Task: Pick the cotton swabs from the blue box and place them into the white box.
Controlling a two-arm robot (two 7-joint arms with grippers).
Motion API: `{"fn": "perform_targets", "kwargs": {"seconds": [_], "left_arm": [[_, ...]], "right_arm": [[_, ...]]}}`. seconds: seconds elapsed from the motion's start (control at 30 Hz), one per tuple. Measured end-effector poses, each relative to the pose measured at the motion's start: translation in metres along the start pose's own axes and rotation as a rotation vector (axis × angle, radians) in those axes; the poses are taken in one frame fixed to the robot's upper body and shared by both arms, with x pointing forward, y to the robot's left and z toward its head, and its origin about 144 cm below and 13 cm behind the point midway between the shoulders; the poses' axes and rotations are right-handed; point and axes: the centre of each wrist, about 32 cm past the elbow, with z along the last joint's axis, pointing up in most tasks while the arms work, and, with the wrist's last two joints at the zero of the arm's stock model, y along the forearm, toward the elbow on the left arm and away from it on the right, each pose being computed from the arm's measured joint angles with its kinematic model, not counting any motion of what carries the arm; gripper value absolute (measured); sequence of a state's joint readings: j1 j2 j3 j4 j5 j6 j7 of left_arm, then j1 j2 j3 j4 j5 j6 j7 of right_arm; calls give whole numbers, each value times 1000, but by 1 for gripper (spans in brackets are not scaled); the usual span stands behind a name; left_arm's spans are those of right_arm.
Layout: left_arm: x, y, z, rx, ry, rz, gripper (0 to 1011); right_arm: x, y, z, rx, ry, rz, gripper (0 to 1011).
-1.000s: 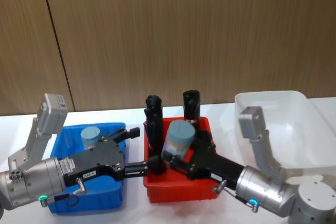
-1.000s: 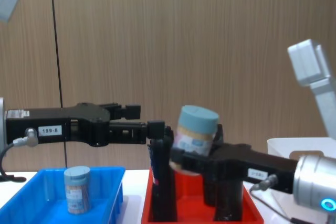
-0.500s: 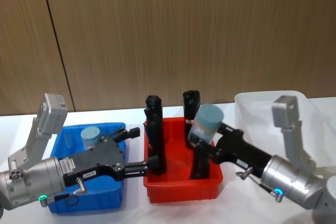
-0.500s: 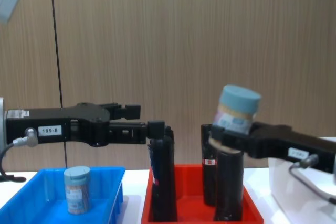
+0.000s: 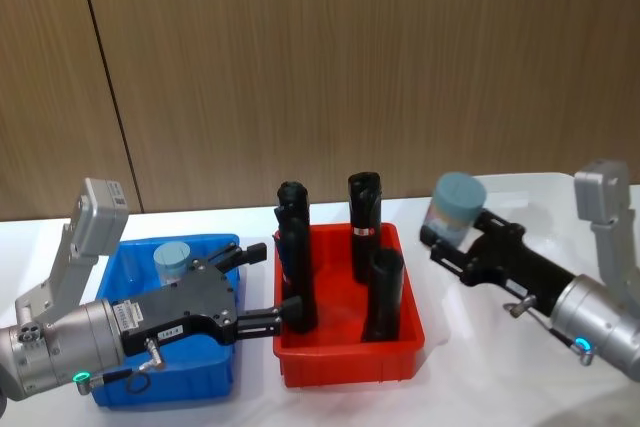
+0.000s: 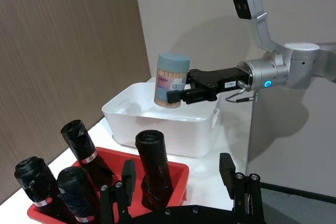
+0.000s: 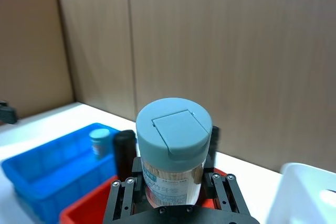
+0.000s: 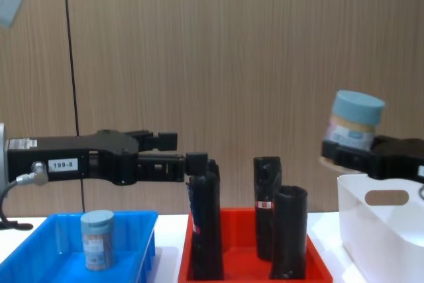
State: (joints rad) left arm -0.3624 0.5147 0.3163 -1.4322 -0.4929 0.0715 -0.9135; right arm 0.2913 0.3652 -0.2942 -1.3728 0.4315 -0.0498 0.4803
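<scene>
My right gripper (image 5: 443, 237) is shut on a cotton swabs jar (image 5: 453, 207) with a grey-blue lid, holding it upright in the air. In the chest view this jar (image 8: 354, 121) hangs over the left rim of the white box (image 8: 371, 233). A second cotton swabs jar (image 5: 172, 261) stands in the blue box (image 5: 214, 387) at the left. My left gripper (image 5: 272, 285) is open and holds nothing. It reaches out level over the blue box's right side, beside the top of a black roll (image 8: 205, 226).
A red tray (image 5: 340, 365) sits between the two boxes and holds four upright black rolls (image 5: 364, 215). A wooden wall stands close behind the white table. The white box's oval handle cutout (image 8: 387, 197) faces me.
My right gripper has carried the jar to the right, from above the red tray to above the white box's left rim. The left arm has not moved.
</scene>
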Motion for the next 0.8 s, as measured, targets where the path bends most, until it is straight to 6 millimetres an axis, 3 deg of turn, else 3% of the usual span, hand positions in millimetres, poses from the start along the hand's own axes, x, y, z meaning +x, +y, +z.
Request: {"fn": "perform_targets", "kwargs": {"seconds": [0.8], "left_arm": [[0, 0, 0, 0, 0, 0, 1004]], "right_arm": [[59, -17, -6, -212, -69, -253, 625]]}}
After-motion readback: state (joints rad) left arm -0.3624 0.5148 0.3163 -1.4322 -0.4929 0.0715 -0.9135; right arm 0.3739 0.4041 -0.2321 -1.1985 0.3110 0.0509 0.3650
